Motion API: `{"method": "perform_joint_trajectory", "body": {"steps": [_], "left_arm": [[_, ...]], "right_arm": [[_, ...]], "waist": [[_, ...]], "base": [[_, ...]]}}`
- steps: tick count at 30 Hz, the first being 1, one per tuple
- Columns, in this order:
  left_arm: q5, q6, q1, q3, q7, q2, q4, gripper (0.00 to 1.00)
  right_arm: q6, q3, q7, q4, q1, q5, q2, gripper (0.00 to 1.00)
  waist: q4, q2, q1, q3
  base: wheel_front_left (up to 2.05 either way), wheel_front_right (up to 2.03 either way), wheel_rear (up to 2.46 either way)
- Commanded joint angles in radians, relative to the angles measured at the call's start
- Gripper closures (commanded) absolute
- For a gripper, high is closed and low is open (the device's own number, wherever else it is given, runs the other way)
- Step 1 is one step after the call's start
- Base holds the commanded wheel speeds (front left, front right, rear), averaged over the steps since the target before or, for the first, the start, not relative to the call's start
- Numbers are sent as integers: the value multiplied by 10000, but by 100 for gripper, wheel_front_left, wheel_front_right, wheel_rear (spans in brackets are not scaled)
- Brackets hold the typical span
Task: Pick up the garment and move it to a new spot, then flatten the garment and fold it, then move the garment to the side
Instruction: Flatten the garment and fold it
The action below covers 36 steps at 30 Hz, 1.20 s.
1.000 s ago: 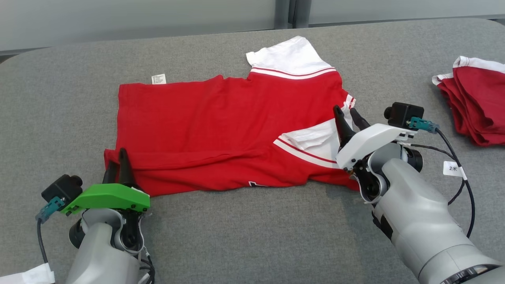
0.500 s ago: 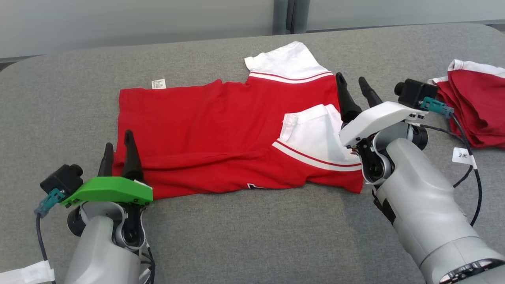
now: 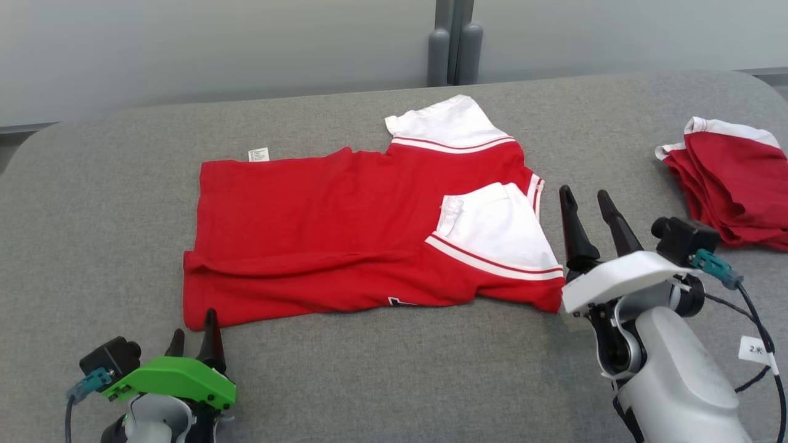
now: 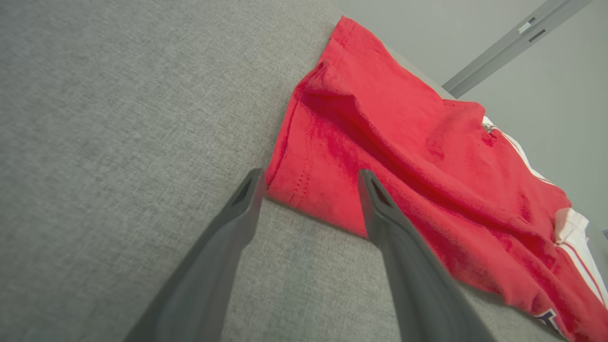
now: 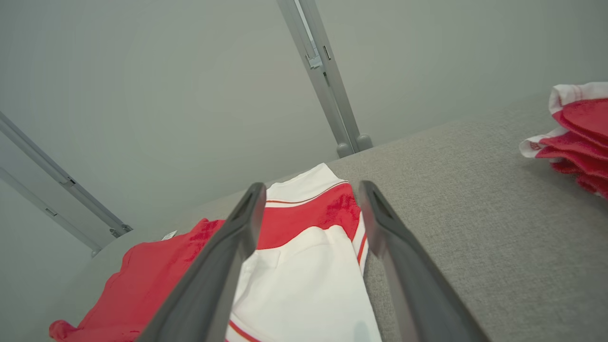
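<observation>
Garment (image 3: pixel 320 246) flat on grey table (image 3: pixel 381 381), both grippers holding nothing.
It lies mid-table, one white sleeve (image 3: pixel 492 227) folded in. Left gripper (image 3: pixel 194 323), jaws spread, sits at its near-left corner; right gripper (image 3: pixel 583 192), jaws likewise spread, just beside its right edge. Folded red pile (image 3: pixel 732 178) far right.

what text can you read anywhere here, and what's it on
"2米", slightly blurred: small white paper tag, low right in the head view.
White care label on the red and white t-shirt: too small to read.
Dark print at the t-shirt's near edge: cut off, unreadable.
</observation>
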Motion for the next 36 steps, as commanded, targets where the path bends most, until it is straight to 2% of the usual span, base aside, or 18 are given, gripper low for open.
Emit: {"method": "perform_joint_trajectory", "body": {"steps": [1, 6, 13, 17, 19, 20, 21, 22, 23, 24, 30, 36], "left_arm": [[-97, 159, 213, 1, 319, 101, -16, 0], [-273, 555, 436, 47, 954, 139, 16, 0], [-863, 584, 219, 366, 1293, 15, -2, 0], [-1170, 471, 3, 545, 1197, -13, 213, 0], [-1236, 353, -118, 619, 1094, -27, 360, 26], [-1298, 280, -178, 654, 1027, -39, 423, 44], [-1355, 217, -231, 690, 960, -46, 492, 53], [-1403, 157, -286, 722, 869, -48, 559, 69], [-1427, 111, -331, 736, 762, -47, 627, 90], [-1452, 64, -356, 743, 696, -51, 711, 100], [-1471, -214, -559, 729, 50, -8, 806, 100], [-1445, -375, -471, 560, -351, 4, 423, 100]], "right_arm": [[3, -141, 11, -464, 576, -194, 11, 0], [3, -436, 331, -1442, 1405, -406, 51, 0], [3, -894, 1141, -3186, 2338, -786, 133, 0], [3, -919, 1457, -3722, 2566, -805, 145, 0], [3, -911, 1554, -3893, 2634, -731, 145, 0], [3, -927, 1594, -3953, 2692, -718, 145, 0], [3, -929, 1626, -3995, 2742, -721, 145, 0], [3, -935, 1669, -4031, 2763, -708, 148, 0], [3, -940, 1699, -4067, 2777, -701, 147, 0], [3, -947, 1712, -4100, 2797, -705, 145, 0], [3, -1039, 1925, -4002, 2996, -613, 147, 0], [3, -1308, 2382, -2837, 3075, -657, 145, 0]], "waist": [[-46, -1, 0, -86], [-153, -1, 0, -107], [-492, -1, 0, 28], [-655, -1, 0, 102], [-722, -1, 0, 128], [-747, -1, 0, 139], [-770, -1, 0, 148], [-790, -1, 0, 154], [-808, -1, 0, 159], [-820, -1, 0, 164], [-784, -1, 0, 194], [-498, -1, 0, 249]], "base": [[0, 0, 0], [0, 0, 0], [0, 0, 0], [0, 0, 0], [0, 0, 0], [0, 0, 0], [0, 0, 0], [0, 0, 0], [0, 0, 0], [0, 0, 0], [0, 0, 0], [0, 0, 0]]}}
